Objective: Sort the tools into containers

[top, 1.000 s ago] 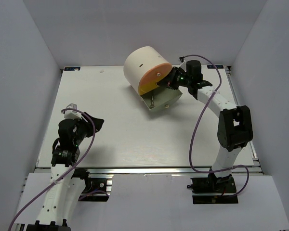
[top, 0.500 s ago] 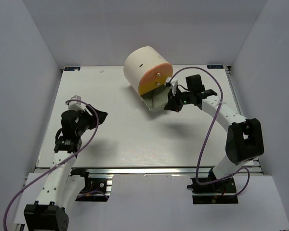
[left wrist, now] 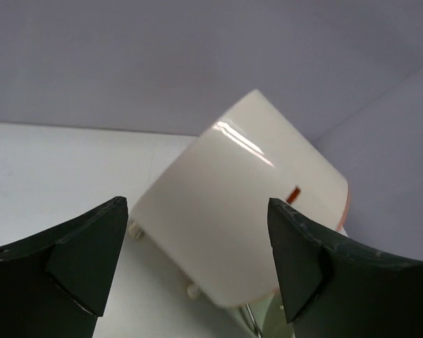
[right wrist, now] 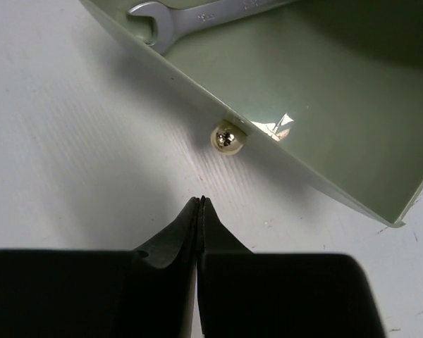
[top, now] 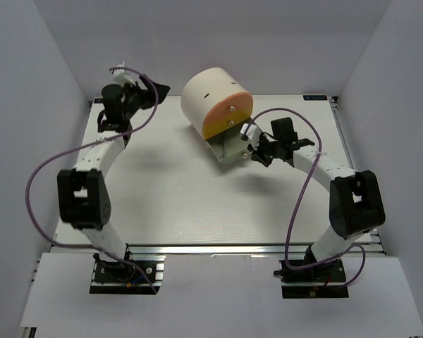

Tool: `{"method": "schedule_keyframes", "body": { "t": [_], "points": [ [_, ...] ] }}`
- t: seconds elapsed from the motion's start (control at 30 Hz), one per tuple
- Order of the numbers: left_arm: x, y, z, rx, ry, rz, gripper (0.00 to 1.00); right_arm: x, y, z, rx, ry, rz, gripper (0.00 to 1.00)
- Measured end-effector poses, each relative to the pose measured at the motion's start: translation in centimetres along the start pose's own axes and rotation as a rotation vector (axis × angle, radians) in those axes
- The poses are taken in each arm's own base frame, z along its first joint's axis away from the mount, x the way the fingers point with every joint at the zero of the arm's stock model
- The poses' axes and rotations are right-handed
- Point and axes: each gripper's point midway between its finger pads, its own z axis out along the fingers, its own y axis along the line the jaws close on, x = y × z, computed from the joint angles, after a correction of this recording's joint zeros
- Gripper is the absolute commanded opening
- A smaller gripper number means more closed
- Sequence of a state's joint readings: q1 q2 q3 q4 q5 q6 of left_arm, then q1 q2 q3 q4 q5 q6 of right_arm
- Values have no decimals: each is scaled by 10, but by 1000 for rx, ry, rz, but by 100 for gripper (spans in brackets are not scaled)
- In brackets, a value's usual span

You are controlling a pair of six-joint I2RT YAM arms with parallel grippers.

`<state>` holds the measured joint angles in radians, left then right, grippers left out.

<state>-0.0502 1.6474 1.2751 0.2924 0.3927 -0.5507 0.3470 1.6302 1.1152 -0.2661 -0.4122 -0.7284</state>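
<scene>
White table [top: 162, 197], enclosed by plain pale walls; no loose tools seen on it in the overhead view

Cream cabinet [top: 208, 95] sits at far centre. Orange drawer [top: 229, 113] and yellow drawer [top: 213, 131] look shut. The grey-green drawer [right wrist: 324, 105] stands pulled out toward the right arm, with a silver spanner [right wrist: 190, 17] lying flat inside against its front wall. A thin rod-like item may lie beside it in the overhead view, but it is too small to confirm.

Right gripper [right wrist: 201, 211]: jaws pressed fully together, holding nothing, low over the table and just short of the drawer's brass knob [right wrist: 228, 136], not touching it.

Left gripper [left wrist: 197, 236]: jaws wide apart and empty, raised at the far left and facing the cabinet's curved rear.

Handling assessment:
- The spanner is judged rigid, dense for its size and smooth, so best gripped across the flat shank.
- The drawer appears thin-walled and light.
- The knob is small, round and polished, so a pinch may slip. A push on the drawer front beside it looks safer.
- The cabinet itself seems light and could slide under a push; bracing its rear is advisable
</scene>
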Motion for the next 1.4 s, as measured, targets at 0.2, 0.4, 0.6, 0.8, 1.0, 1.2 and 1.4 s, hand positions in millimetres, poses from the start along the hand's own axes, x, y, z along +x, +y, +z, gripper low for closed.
{"method": "schedule_keyframes", "body": {
  "t": [0.2,0.4,0.6,0.8,1.0,1.2,1.4],
  "points": [
    [6,6,91,142,-37,-29,96,15,-5,12,51,21,64,0],
    [50,-2,149,226,9,-49,98,21,-15,27,105,-1,143,0],
    [66,-29,159,299,34,-49,97,20,-33,41,171,-49,150,0],
    [70,-33,156,332,62,-45,96,26,-56,64,260,-76,139,5],
    [70,-30,154,338,70,-42,96,26,-71,81,289,-100,123,10],
    [71,-31,153,344,78,-39,96,-25,-91,92,288,-214,34,20],
    [72,-31,153,348,81,-38,96,-64,-94,101,262,-292,-49,31]
  ]
}}
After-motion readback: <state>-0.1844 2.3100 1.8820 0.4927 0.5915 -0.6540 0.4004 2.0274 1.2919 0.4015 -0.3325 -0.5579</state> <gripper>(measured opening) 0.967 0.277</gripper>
